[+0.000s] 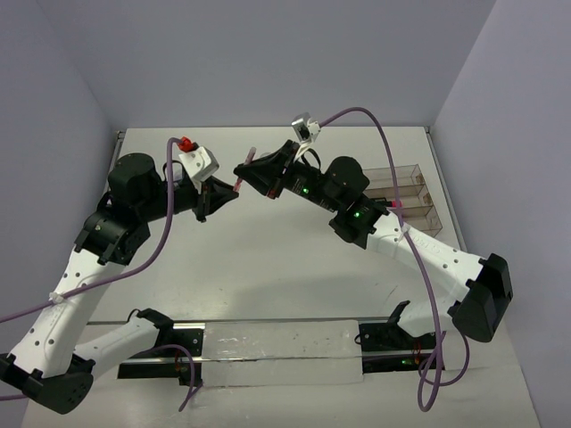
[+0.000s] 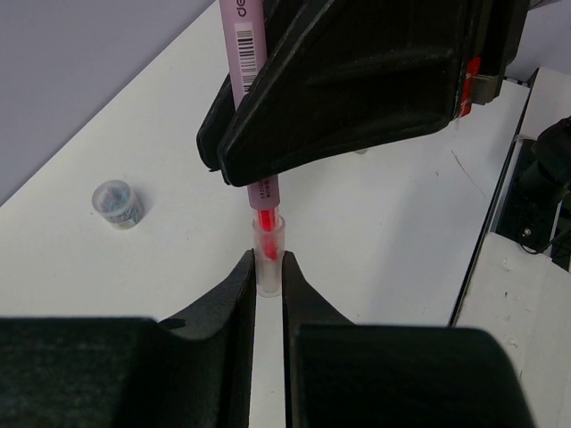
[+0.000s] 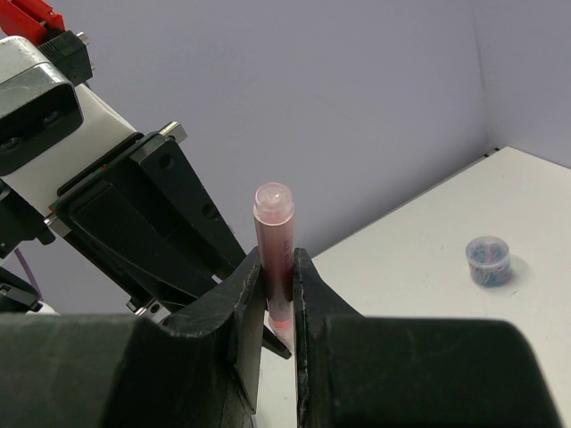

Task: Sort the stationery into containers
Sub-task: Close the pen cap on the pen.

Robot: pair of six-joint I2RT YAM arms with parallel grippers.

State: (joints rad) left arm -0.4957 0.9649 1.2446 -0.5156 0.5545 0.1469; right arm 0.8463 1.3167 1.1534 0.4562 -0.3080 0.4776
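Held above the worktop near its far edge: left end effector clamps the clear cap, right end effector clamps the pink marker. Off-axis force could slip either grip.

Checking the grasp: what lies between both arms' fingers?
A pink marker, tip in a clear cap the left fingers pinch; left wrist view.

The pink pen bears dark letters "de" — the rest cut off — and a barcode below them, digits unreadable.
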